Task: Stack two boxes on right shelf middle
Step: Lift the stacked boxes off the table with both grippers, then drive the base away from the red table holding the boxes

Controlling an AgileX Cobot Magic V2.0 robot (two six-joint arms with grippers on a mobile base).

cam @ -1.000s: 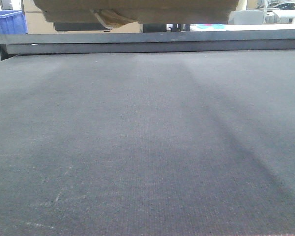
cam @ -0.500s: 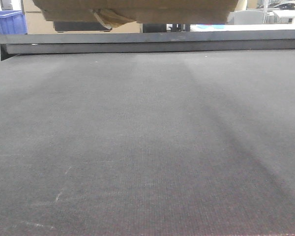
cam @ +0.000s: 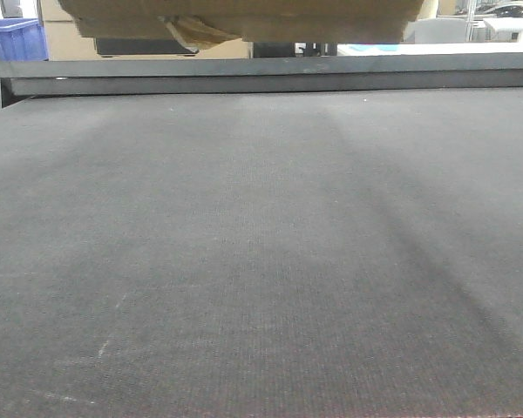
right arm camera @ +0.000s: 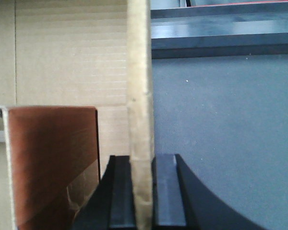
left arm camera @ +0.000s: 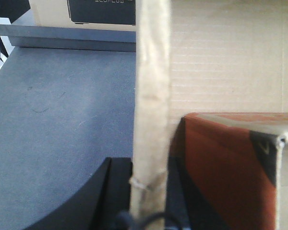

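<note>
I reckon this is a warehouse or stockroom: a blue plastic bin [cam: 13, 39] stands beyond my surface's [cam: 261, 261] far-left corner, a cardboard box [cam: 244, 17] above its far edge.

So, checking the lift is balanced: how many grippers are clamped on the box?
2. The left gripper pinches one upright wall of the box; the right gripper pinches the opposite wall.

box [cam: 244, 16] at top edge, over dark surface [cam: 261, 261]; tape scrap [cam: 192, 35] hanging beneath; blue bin [cam: 13, 39] far left
</note>
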